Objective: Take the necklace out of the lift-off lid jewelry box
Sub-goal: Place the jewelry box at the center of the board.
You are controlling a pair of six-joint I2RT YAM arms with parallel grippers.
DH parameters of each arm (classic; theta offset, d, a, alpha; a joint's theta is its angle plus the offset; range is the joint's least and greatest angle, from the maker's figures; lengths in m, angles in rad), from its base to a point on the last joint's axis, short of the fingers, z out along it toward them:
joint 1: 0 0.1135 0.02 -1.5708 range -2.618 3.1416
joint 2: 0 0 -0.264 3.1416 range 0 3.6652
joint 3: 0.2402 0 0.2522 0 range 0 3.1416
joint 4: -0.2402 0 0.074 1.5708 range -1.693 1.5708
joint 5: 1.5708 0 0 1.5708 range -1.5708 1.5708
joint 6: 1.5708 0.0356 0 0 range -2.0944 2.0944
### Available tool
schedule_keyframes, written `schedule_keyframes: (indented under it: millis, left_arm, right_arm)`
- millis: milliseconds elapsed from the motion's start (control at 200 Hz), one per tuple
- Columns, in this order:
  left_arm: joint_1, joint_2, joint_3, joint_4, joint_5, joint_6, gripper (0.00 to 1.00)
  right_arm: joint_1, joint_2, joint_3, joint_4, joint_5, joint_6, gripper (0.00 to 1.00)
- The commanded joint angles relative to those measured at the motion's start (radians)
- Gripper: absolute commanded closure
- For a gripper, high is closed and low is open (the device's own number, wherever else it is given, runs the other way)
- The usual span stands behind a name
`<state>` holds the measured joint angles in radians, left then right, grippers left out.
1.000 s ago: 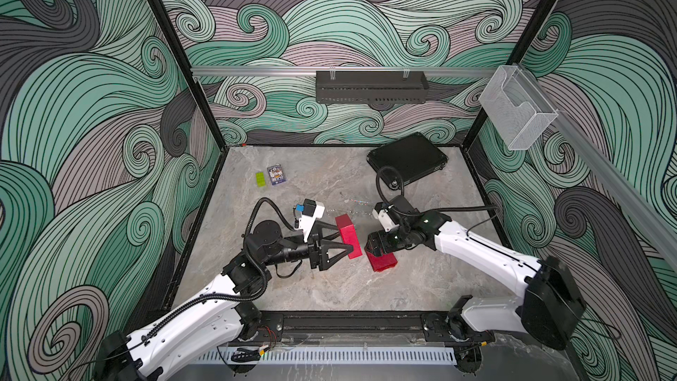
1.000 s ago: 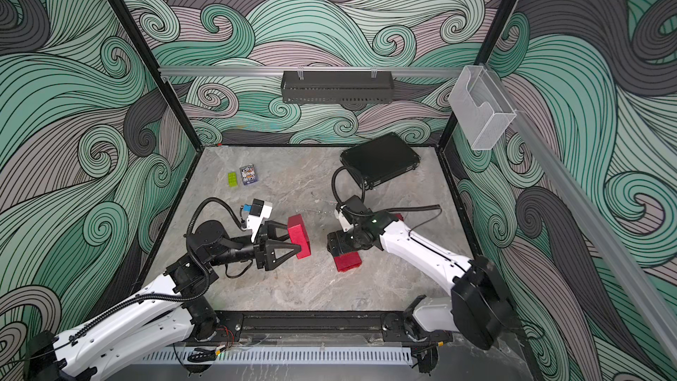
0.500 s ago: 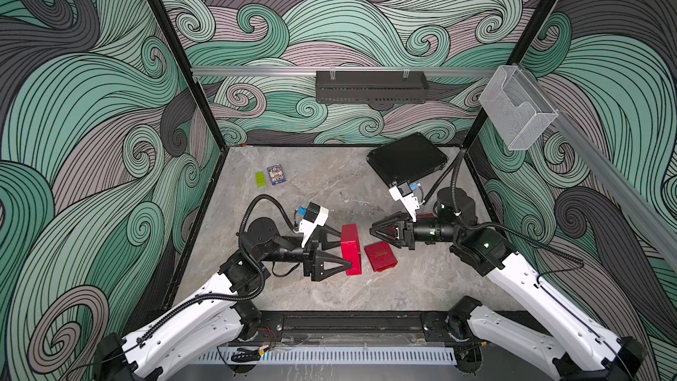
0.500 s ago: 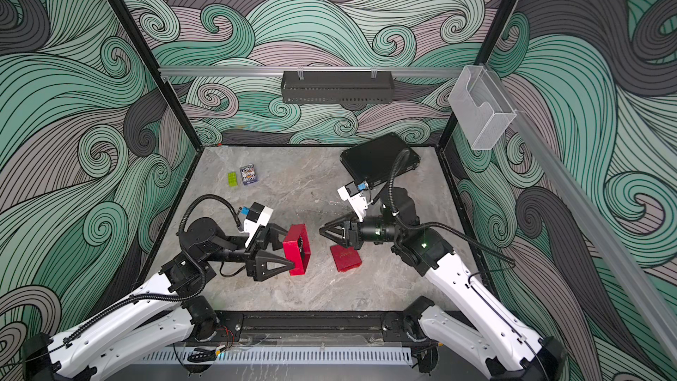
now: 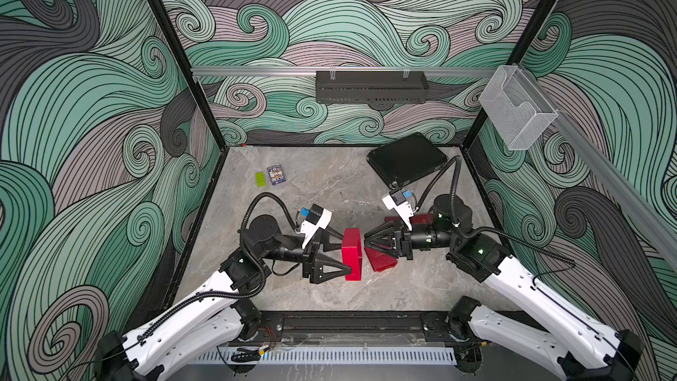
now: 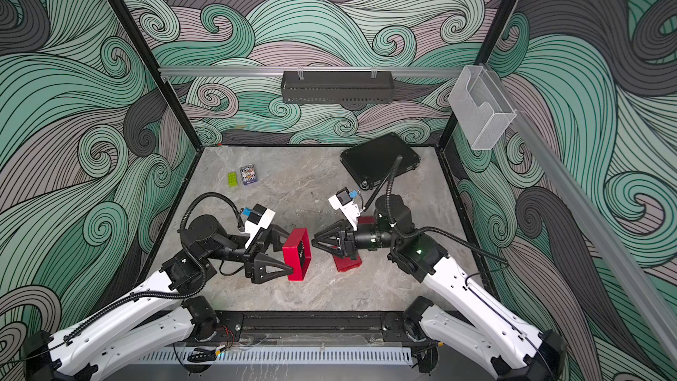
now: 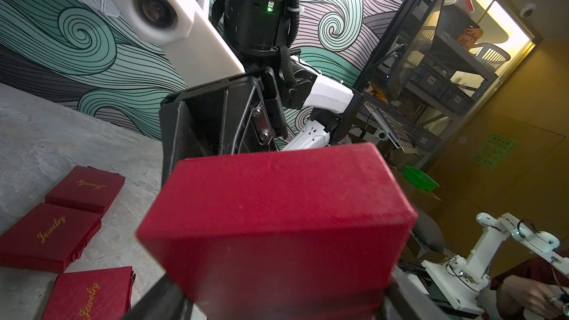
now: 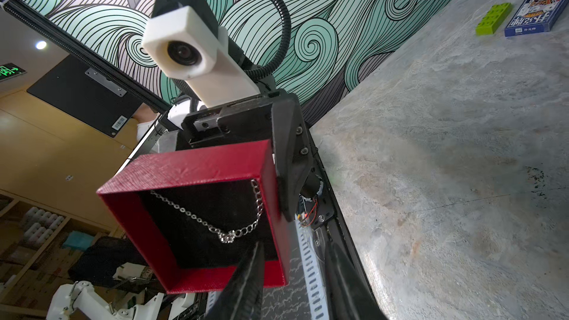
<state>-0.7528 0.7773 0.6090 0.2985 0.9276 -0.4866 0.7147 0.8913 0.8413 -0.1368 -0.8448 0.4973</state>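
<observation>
Lid (image 5: 381, 262) off on the surface (image 5: 293, 185), left fingers (image 5: 328, 270) clamp the tipped box (image 5: 351, 258) with the necklace (image 8: 215, 227) inside, while narrowed, empty right fingers (image 8: 246, 284) hover at its 3 o'clock mouth, the pull-out yet undone.

The jewelry box (image 8: 197, 173) is red, lined black; its necklace (image 8: 203, 222) is silver. The surface (image 8: 446, 149) is veined grey, the walls (image 5: 348, 23) swirled teal, mauve and charcoal with black lines.

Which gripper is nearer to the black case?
Right. The right gripper is in front of the black case, slightly left; the left gripper, holding the red box, is farther away, further left.
</observation>
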Motion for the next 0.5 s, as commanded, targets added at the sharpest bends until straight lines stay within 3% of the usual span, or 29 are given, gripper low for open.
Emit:
schedule_keyframes:
  millis: [0, 495]
  left_arm:
    - [0.007, 0.003, 0.046, 0.014, 0.023, 0.013, 0.42]
    - [0.008, 0.010, 0.041, 0.012, 0.028, 0.026, 0.42]
  right_arm:
    - [0.014, 0.014, 0.034, 0.032, 0.014, -0.014, 0.68]
    - [0.048, 0.060, 0.054, 0.060, 0.034, -0.003, 0.81]
